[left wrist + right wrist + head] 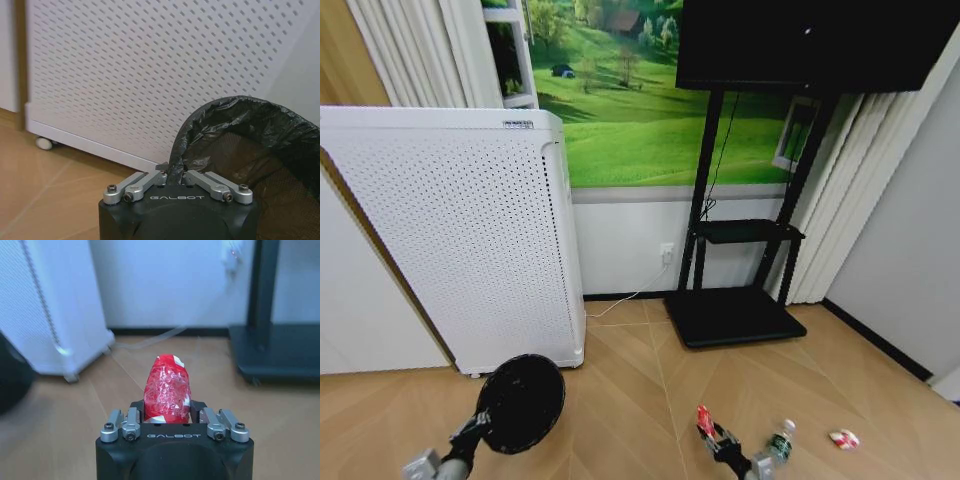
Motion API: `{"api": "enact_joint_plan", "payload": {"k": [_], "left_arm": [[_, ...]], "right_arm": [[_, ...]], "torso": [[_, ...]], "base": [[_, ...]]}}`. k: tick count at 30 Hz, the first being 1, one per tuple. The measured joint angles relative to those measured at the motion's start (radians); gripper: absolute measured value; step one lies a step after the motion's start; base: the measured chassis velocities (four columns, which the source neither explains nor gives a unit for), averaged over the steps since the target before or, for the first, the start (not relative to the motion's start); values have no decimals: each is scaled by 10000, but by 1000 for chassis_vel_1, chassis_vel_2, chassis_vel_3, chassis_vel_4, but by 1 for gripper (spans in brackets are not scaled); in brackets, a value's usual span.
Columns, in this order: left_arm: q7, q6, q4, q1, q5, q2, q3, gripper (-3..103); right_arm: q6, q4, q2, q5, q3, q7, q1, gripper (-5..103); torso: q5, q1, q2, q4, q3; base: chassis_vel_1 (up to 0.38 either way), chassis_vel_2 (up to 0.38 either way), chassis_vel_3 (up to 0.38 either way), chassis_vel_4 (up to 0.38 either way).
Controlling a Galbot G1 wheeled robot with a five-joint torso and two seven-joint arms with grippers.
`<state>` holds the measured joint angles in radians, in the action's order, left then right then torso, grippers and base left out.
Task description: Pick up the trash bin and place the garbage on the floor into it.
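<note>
Low on the left, the left gripper (478, 420) is pinched on the lined rim of the bin (521, 402), which is held tilted above the floor (620, 400), its mouth turned toward the camera, just in front of the white perforated cabinet (460, 230). On the right, the right gripper (720, 440) is clamped on the red wrapper (704, 420), whose crumpled end is seen sticking out past the fingers (131, 421) in the right wrist view. Just beside that gripper, the bottle (780, 441) is seen on the floor, and the white-red wrapper (843, 438) lies farther right. Behind them, a black stand (732, 315) is set against the wall.
</note>
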<state>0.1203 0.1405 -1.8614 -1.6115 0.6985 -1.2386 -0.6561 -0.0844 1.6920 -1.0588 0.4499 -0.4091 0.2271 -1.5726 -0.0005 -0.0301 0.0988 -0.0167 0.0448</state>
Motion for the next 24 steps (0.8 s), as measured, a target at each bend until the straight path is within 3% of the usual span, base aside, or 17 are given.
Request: {"api": "enact_joint_plan", "payload": {"k": [5,7,12,20,24], "left_arm": [[-108,-43,512,752,-453,-93,1197,4],[-35,21,713,1243,27,180,2154,4],[209,58,1113,1780,876,751,3248,4],[391,-62,2015,2780,873,996,4807,4],[199,-58,2222,3261,896,954,5508,4]], "right_arm": [[-414,762,494,484,909,344,369,47],[-714,1265,589,538,1290,700,346,47],[-1003,1942,733,498,1770,990,308,47],[-1095,2196,856,270,2449,1210,530,47],[-1215,2090,964,47,2869,1320,758,47]], "torso": [[7,0,0,9,0],[7,0,0,6,0],[7,0,0,6,0],[4,-1,0,6,-1],[4,0,0,6,-1]], "base": [[0,0,0,0],[0,0,0,0],[0,0,0,0],[0,0,0,0],[0,0,0,0]]}}
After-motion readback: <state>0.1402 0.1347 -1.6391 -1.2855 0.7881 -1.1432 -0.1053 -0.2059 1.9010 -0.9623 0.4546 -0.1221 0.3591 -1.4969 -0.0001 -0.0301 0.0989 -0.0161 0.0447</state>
